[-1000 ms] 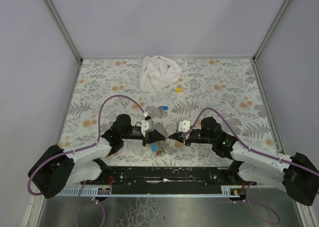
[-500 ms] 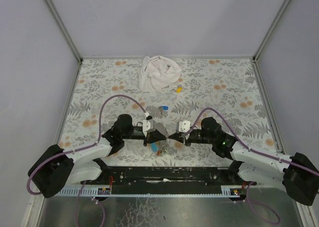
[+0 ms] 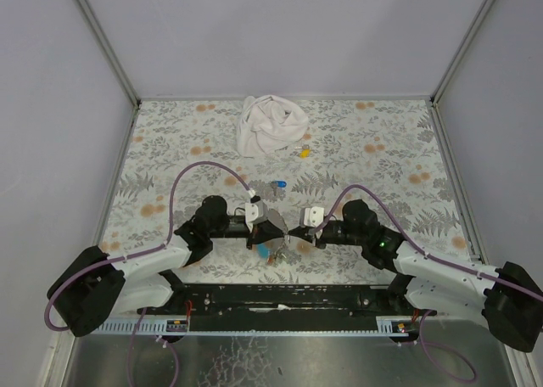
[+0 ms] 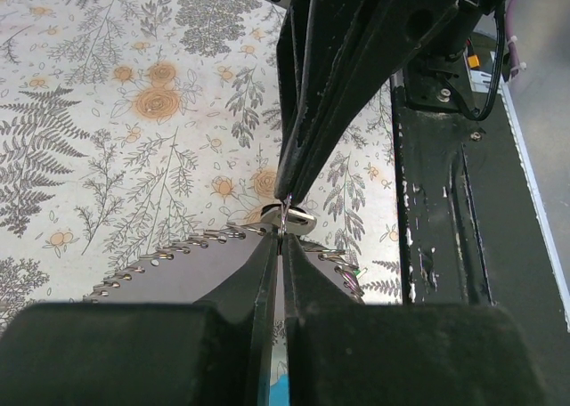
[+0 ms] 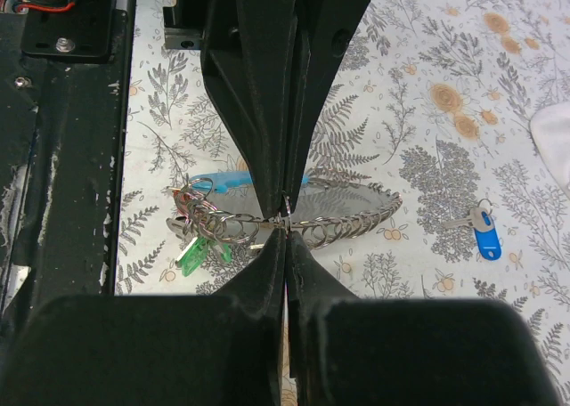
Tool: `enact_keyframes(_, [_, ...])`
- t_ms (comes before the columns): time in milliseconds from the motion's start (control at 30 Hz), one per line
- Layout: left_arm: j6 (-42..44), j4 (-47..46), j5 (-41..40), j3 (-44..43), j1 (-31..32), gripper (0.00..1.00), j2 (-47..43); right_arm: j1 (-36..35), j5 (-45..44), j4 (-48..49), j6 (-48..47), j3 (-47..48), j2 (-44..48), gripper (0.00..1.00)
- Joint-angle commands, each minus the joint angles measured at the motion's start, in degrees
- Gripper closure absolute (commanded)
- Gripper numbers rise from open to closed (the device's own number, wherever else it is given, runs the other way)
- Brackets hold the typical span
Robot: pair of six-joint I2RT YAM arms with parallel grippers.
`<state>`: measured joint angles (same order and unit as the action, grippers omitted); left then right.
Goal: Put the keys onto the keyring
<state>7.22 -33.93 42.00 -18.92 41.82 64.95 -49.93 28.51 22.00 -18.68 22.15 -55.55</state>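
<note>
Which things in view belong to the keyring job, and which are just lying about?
Job in hand:
- keyring, pinched by the left gripper and the right gripper
- green keys, bunched at the keyring
- blue key, lying loose, apart from the rest

Lying about:
- white cloth
- small yellow item, too small to identify

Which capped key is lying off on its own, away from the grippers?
The silver key with the blue plastic cap: it lies alone on the floral table, while the bright green-capped keys are bunched together.
</note>
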Motion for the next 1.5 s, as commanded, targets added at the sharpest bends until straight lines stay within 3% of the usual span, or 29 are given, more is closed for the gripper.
enact_keyframes(0, [-3.3, -6.2, -3.4, -1.1, 0.2, 1.00, -0.9, -0.5, -1.4, -0.4, -2.4, 2.0, 1.7, 0.96])
enact_keyframes(333, [-8.5, -9.7, -5.8, -0.6, -0.1, 1.00, -0.8, -0.4, -4.3, -2.2, -4.8, 1.8, 1.4, 0.92])
enact_keyframes(733, [-20.6, -27.1, -11.1, 3.9, -0.1, 1.00, 2.7, -0.5, -2.8, -0.9, -4.7, 2.0, -0.4, 0.97])
enact_keyframes(1000, [-28.1, -39.9, -17.9, 8.2, 0.9, 1.00, 4.6, -0.5, -1.9, 2.2, -3.1, 1.1, -0.2, 1.00])
enact_keyframes(1367, [-32.1, -47.8, -32.9, 10.7, 6.4, 1.00, 5.2, -1.1, 0.9, 2.7, -2.0, 2.7, -1.5, 1.00])
enact_keyframes(1467, [-33.3, -50.6, -33.7, 10.7, 7.6, 1.00, 6.9, -1.1, -0.2, 1.4, -2.6, 3.7, -2.4, 1.00])
